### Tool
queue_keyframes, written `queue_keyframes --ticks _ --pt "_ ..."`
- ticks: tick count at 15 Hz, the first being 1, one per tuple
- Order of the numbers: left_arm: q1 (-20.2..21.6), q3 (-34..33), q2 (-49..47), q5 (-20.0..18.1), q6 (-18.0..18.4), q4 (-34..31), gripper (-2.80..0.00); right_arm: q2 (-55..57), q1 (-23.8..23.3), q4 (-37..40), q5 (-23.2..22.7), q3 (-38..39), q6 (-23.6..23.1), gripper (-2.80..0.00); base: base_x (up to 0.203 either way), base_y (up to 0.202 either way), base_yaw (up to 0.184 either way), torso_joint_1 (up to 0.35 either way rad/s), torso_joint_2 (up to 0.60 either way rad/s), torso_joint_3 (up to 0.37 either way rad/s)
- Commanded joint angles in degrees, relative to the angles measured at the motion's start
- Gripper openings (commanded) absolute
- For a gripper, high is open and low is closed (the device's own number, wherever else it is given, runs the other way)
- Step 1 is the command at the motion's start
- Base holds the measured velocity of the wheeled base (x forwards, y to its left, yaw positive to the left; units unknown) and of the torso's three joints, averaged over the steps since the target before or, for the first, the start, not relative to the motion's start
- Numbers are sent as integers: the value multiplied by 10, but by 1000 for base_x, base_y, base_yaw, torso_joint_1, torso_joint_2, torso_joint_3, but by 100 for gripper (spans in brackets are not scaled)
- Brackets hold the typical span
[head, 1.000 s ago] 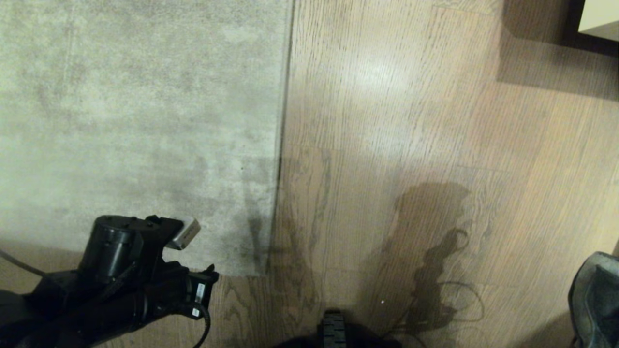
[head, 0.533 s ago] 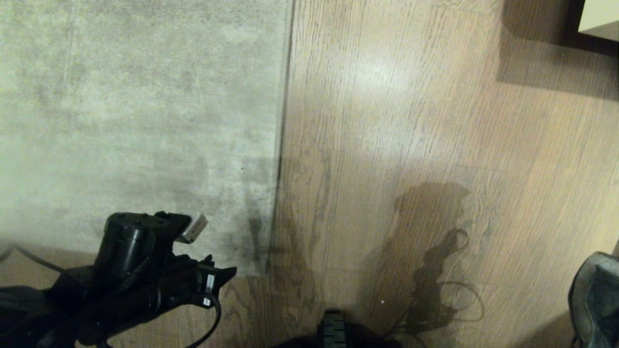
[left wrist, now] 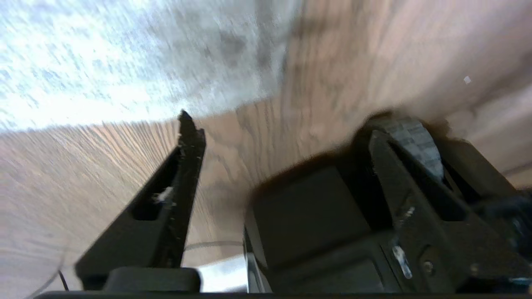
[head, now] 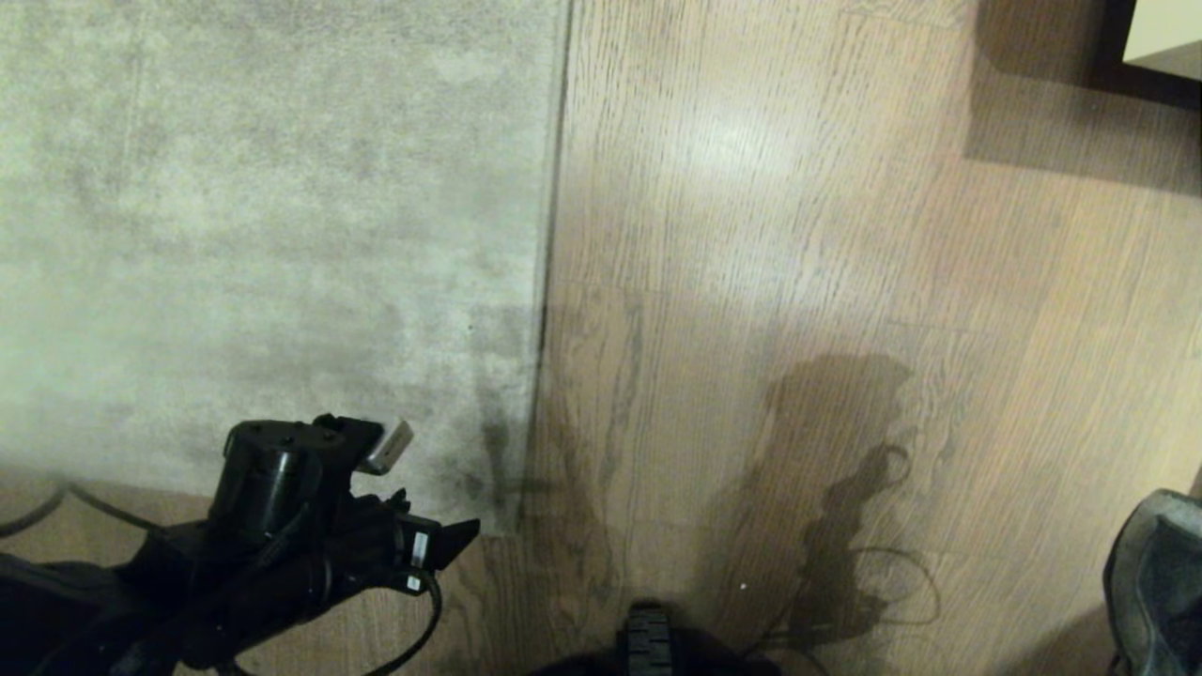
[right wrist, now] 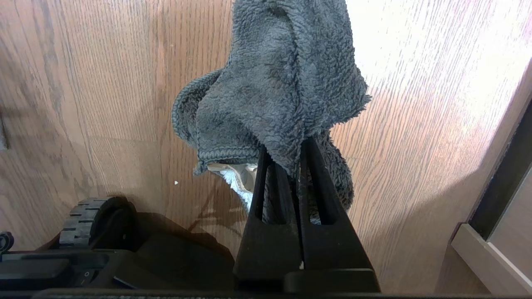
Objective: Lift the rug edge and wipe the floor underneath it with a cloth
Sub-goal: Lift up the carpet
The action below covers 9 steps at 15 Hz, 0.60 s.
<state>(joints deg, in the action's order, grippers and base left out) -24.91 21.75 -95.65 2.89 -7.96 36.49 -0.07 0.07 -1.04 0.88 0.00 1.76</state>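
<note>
The pale grey-beige rug [head: 272,235] lies flat on the left, its straight edge running up the middle of the head view. Wood floor [head: 798,235] fills the right. My left gripper [head: 441,549] hangs low over the floor by the rug's near right corner. In the left wrist view the left gripper [left wrist: 279,126] is open, with bare floor [left wrist: 104,166] and part of my dark base between the fingers and the rug [left wrist: 124,62] beyond them. My right gripper [right wrist: 286,153] is shut on the dark grey cloth [right wrist: 282,83], which hangs over the floor. The cloth [head: 1160,582] also shows at the head view's lower right edge.
A dark furniture base [head: 1108,56] stands at the far right and shows as a pale plinth [right wrist: 490,257] beside the right gripper. My base's wheel [head: 648,638] sits at the bottom centre. A cable [head: 418,620] loops under the left arm.
The left arm has shifted to the right along the rug's near edge, toward its corner. The rug, the cloth and the right arm have stayed put.
</note>
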Motion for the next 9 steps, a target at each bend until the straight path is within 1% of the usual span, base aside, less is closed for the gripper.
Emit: queue_keyframes --ticks 1,3,6,9 --pt "-1 5 -37 7 0 17 0 1 0 0 0 0 0 -280 0 0 0 0 0 0" --pt "0 14 -49 9 -1 17 0 1 0 0 0 0 0 -280 0 0 0 0 0 0" --pt "-2 31 -61 12 10 19 0 1 0 0 0 0 0 -280 0 0 0 0 0 0" --pt "-18 62 -81 31 12 18 0 1 0 0 0 0 0 -280 0 0 0 0 0 0"
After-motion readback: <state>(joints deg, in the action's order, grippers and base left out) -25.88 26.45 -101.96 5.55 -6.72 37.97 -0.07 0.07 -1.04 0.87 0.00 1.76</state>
